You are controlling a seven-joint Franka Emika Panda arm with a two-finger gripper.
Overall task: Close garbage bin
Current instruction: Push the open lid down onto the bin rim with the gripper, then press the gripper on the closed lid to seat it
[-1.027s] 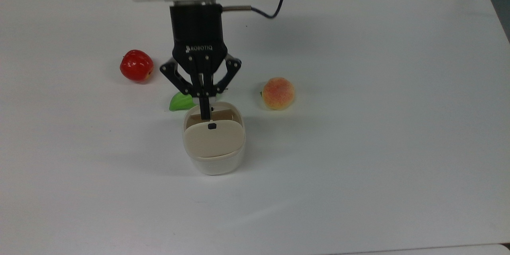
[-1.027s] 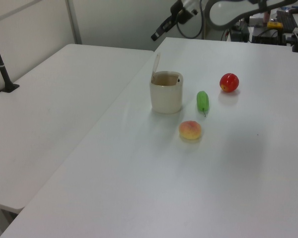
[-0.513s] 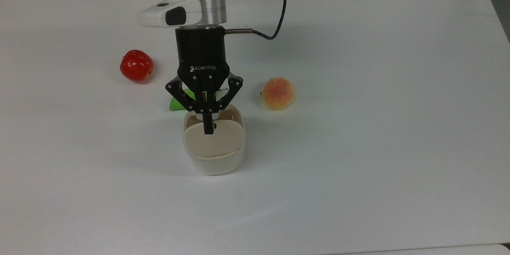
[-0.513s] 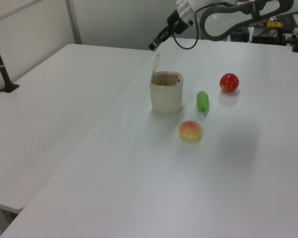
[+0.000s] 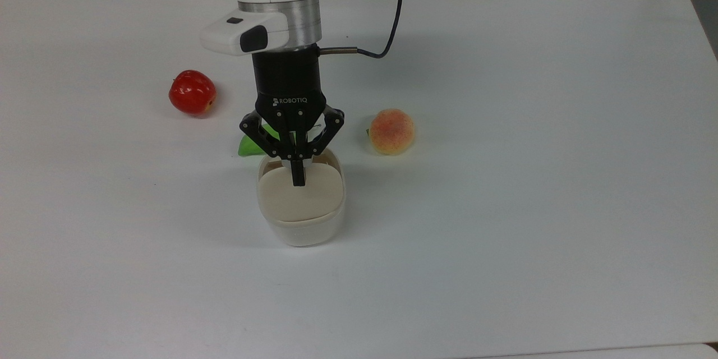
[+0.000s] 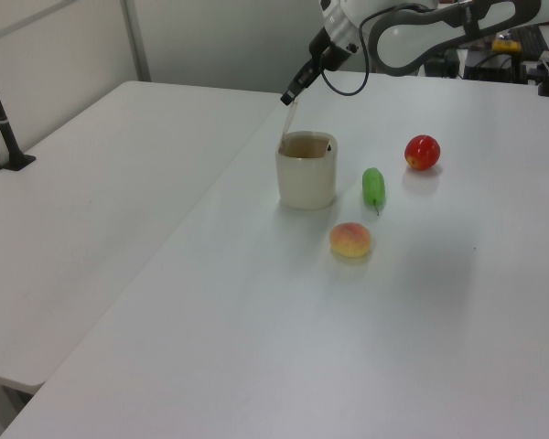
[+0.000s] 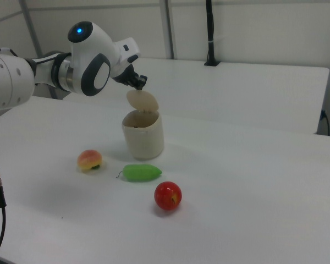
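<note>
Your bin [image 5: 301,207] sits at the top view's centre, cream-walled, beige lid [image 7: 142,101] raised. The closed pincer [image 5: 298,179] hides the lid's button and part of the green fruit [image 5: 251,145].

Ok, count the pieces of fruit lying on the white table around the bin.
3, in the top view: a red apple at the left, a green pointed fruit partly hidden behind the black claw, and a round orange-pink peach at the right. Whether the bin holds more cannot be seen.
</note>
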